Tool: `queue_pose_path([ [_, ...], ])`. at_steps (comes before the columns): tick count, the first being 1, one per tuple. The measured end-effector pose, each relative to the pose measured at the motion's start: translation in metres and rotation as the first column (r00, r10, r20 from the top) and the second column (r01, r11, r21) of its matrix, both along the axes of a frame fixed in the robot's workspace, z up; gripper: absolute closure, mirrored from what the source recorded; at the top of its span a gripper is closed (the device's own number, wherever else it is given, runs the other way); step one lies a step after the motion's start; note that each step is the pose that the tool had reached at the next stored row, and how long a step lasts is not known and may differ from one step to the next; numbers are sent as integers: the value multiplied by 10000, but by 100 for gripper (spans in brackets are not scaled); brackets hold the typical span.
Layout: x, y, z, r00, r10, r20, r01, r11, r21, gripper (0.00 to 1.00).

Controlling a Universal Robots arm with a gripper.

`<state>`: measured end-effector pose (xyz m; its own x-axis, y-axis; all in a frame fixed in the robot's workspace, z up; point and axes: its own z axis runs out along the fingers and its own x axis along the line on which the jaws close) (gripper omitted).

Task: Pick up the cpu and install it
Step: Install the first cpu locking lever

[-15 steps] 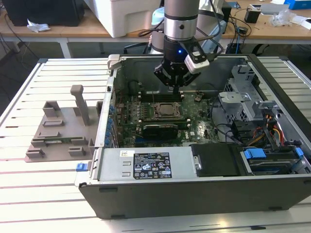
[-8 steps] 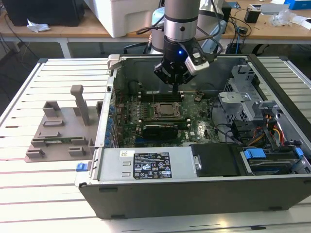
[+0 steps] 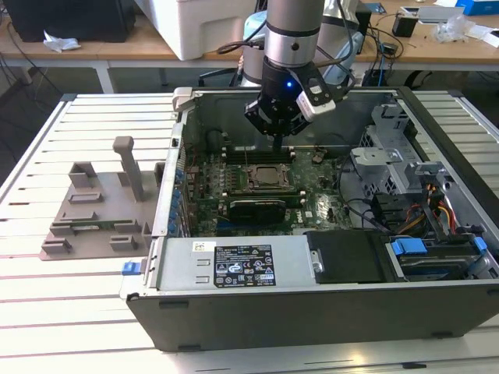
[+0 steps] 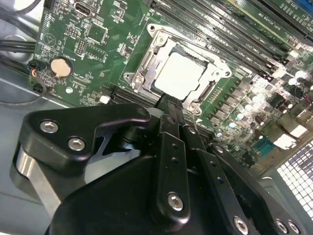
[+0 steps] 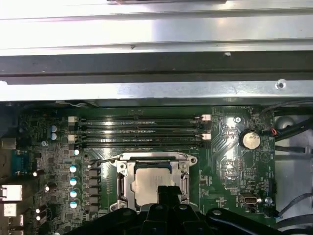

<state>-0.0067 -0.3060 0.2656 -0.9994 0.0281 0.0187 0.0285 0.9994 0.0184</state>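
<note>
The cpu (image 4: pixel 178 73) is a pale silver square lying flat inside the metal-framed socket (image 4: pixel 138 78) on the green motherboard; it also appears as cpu (image 5: pixel 145 180) and cpu (image 3: pixel 267 177). My gripper (image 3: pixel 278 142) hangs just above the socket inside the open computer case. In both wrist views the black fingers meet in a narrow tip, gripper (image 4: pixel 168 104) and gripper (image 5: pixel 166 192), over one edge of the chip. The fingers look shut with nothing between them. That tip covers part of the chip's edge.
Rows of memory slots (image 5: pixel 139 129) run beside the socket. A coin cell (image 5: pixel 251 140) sits on the board. The case's front wall (image 3: pixel 312 304), drive cage (image 3: pixel 390 156) and cables (image 3: pixel 437 214) ring the work area. A grey fixture (image 3: pixel 93 218) stands on the table at the exterior view's left.
</note>
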Motion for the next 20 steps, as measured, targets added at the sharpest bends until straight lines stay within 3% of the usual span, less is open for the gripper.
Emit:
queue_pose_path([
  [1, 0, 0, 13, 10000, 0, 0, 0, 10000, 1, 89],
  [3, -1, 0, 263, 10000, -1, 0, 1, 10000, 0, 89],
  [6, -38, 0, 269, 10000, -1, 0, 1, 10000, -1, 89],
  [11, -306, 0, 268, 10000, 0, 0, 0, 10000, 0, 89],
  [20, -480, 0, 268, 10000, -2, 0, 2, 10000, 0, 89],
])
